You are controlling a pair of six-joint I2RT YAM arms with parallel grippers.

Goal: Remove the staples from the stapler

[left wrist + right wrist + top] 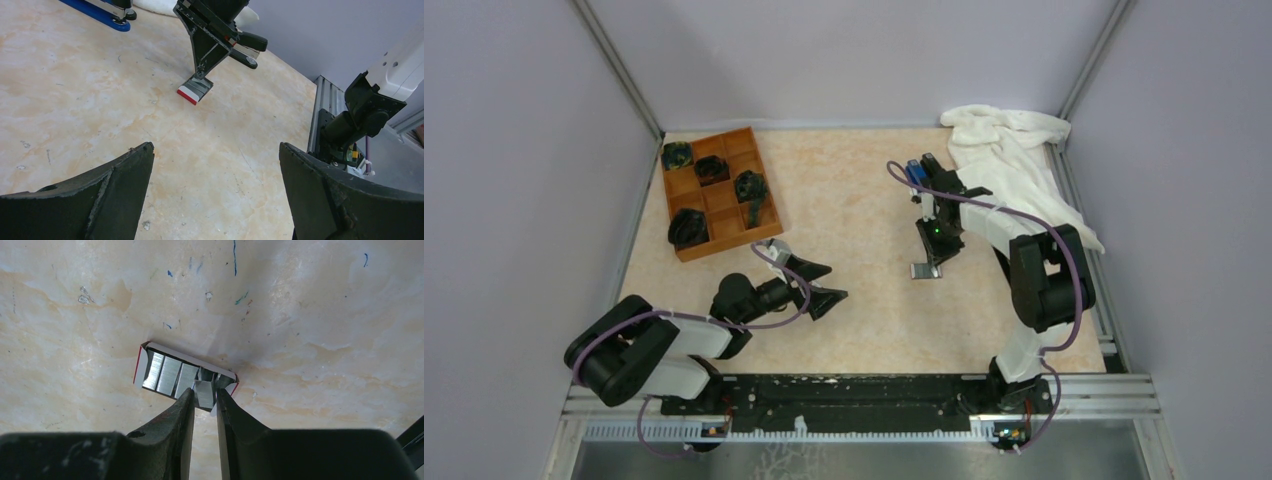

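R gripper (205,390) points straight down into the open white-red box (141,365). Its fingers are nearly together w/ the staples (204,399) between the tips; can't tell if they're pinched. Blue stapler (251,41) lies just behind, approx 1 o'clock of the box. L gripper (836,283) is spread wide, off at 9 o'clock.

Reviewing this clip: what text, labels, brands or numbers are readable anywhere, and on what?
No readable text in any view.
Red-and-white staple box: no print legible on the flaps that show.
Table: only stray pen marks, no letters or digits.
Blue stapler: no label visible.
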